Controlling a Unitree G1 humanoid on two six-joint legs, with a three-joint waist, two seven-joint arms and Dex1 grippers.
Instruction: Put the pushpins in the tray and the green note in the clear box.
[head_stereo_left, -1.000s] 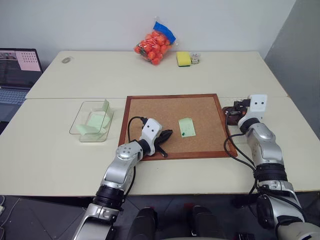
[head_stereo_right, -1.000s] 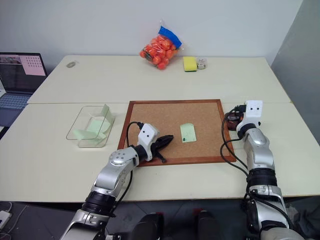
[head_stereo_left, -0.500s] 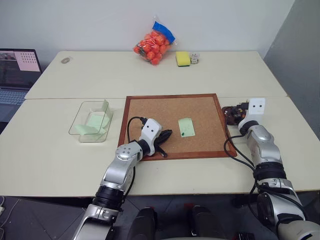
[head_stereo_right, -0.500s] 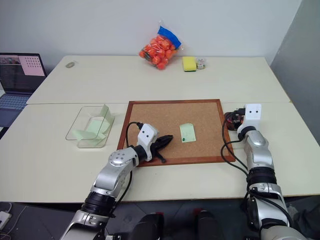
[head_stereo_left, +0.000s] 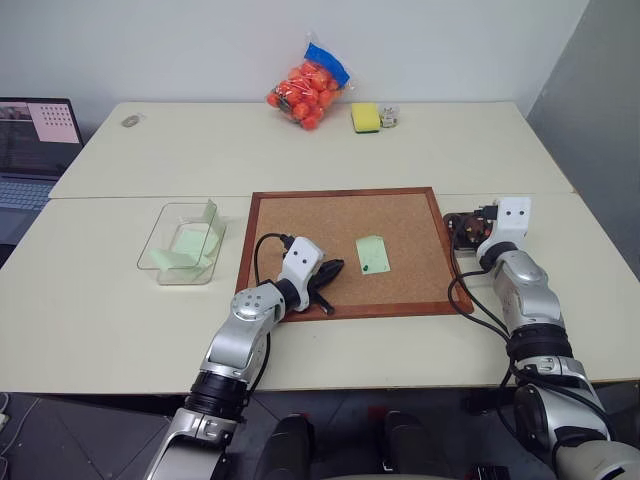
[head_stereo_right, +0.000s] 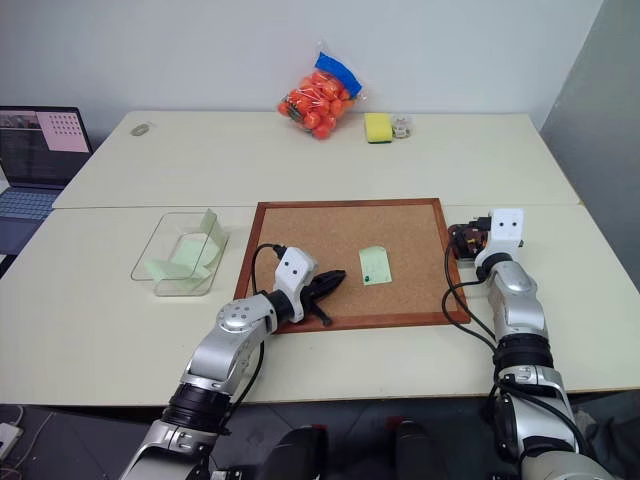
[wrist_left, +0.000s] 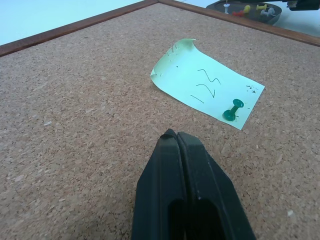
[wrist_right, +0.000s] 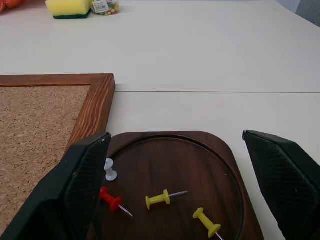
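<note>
At least five pins lying in tray under wide-open, empty right tool; left tool closed, empty, near note on board.

Light: bright, even, diffuse overhead.
Shadows: soft, faint, short.
Glare: none evident.
Focus: head views sharp; wrist views soften toward 12 o'clock.

The green note on the cork board bears thin pen scrawls that cannot be read as words. No other lettering is legible.
</note>
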